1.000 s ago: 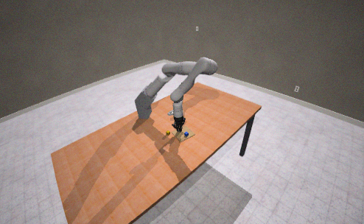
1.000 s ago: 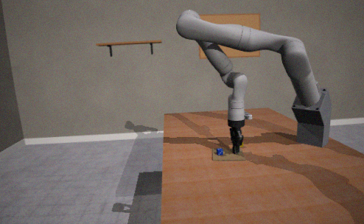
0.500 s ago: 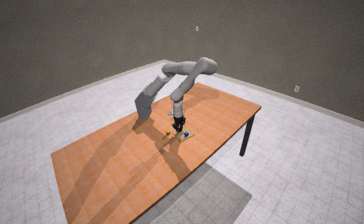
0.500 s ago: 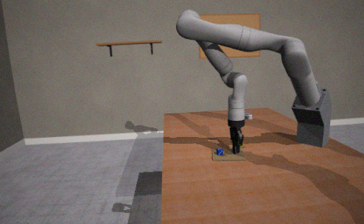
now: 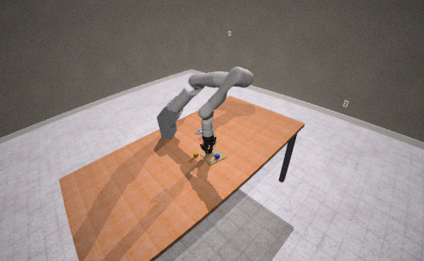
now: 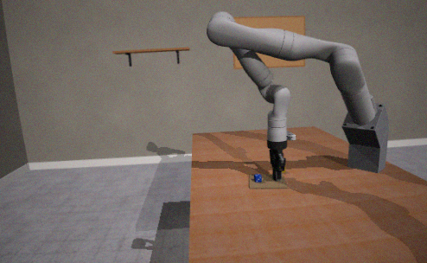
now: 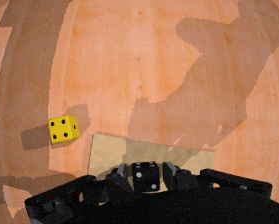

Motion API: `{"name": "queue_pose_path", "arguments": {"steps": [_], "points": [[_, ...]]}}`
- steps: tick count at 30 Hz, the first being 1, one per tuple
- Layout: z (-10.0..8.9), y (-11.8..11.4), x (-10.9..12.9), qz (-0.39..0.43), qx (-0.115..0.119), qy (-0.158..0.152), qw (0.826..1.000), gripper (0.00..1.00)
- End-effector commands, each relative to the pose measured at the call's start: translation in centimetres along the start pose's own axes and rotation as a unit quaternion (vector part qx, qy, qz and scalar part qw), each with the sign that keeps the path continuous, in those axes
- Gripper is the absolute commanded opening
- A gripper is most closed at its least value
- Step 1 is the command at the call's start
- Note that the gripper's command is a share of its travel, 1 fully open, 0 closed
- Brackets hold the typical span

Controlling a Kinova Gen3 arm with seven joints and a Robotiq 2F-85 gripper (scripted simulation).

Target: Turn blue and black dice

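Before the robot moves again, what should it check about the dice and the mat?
1. Black die on the mat: ok, between the gripper fingers.
2. Fingers spread off the black die: cannot tell; they stand partly apart.
3. Black die shows 2 on top: ok.
4. Blue die on the mat: ok; its top number, cannot tell.
5. Yellow die apart, off the mat: ok.
6. Mat flat: ok.
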State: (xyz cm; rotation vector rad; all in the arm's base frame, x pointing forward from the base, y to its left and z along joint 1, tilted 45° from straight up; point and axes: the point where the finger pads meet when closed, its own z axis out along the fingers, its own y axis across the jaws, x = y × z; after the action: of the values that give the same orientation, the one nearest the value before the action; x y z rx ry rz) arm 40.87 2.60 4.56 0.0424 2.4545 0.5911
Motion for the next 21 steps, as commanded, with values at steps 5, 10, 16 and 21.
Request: {"name": "queue_pose_path", "arguments": {"steps": [5,10,16,21], "points": [[-1.3,-0.1,-0.3,-0.001,0.001,-0.005,1.0,0.41],[-3.4,-0.1,-0.3,-0.001,0.001,-0.005,1.0,0.41],[-5.1,-0.1,-0.3,-0.003,0.002,-0.003,1.0,0.41],[-6.8,-0.1,-0.2,-0.007,0.009,0.006,1.0,0.41]]}}
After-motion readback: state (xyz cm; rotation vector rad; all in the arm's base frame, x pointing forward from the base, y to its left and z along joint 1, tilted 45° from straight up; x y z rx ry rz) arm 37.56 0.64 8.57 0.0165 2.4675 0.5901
